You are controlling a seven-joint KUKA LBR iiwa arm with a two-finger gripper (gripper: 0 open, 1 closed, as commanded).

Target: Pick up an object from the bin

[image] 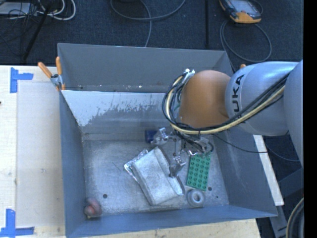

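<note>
My gripper (175, 166) hangs low in the right middle of the bin, below the orange wrist cover. It is over the right edge of a silvery flat pouch (150, 177) that lies slanted on the bin floor. Just right of the gripper lies a green studded building plate (199, 172). A small grey ring (195, 198) rests in front of that plate, near the bin's front wall. A small blue thing (150, 134) sits behind the pouch, partly hidden by the gripper's metal parts.
A small brownish-pink ball (92, 208) lies in the front left corner of the bin. The arm and its cables cover the bin's right back part.
</note>
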